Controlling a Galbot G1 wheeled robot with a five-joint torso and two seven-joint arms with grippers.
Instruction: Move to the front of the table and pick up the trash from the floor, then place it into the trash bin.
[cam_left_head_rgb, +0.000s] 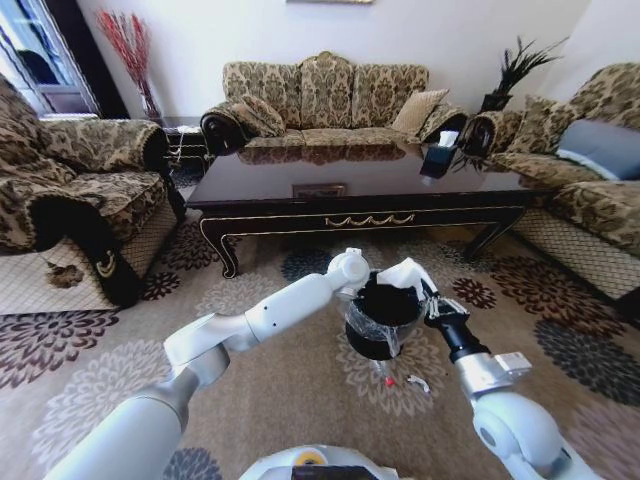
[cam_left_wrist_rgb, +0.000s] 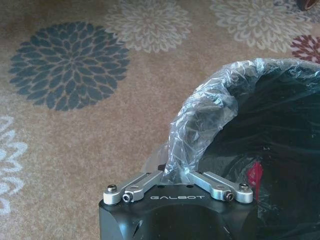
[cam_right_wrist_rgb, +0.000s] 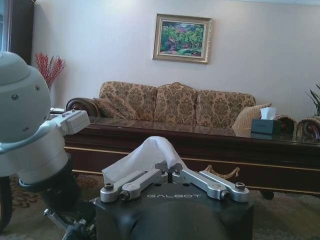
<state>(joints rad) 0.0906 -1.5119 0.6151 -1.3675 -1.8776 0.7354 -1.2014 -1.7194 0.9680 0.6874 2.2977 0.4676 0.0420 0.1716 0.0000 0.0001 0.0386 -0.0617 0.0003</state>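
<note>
White paper (cam_right_wrist_rgb: 145, 157) in right claw (cam_right_wrist_rgb: 170, 169)

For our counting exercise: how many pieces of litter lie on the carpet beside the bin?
2: a red piece and a pale piece, both just before the trash bin. Others may be hidden.

A patterned sofa (cam_left_head_rgb: 322, 98) sits centre-top against a pale wall (cam_left_head_rgb: 450, 35), matching armchairs (cam_left_head_rgb: 75, 195) at both edges. A window (cam_left_head_rgb: 35, 50) lights the upper left; a framed painting (cam_right_wrist_rgb: 182, 38) hangs above.
</note>
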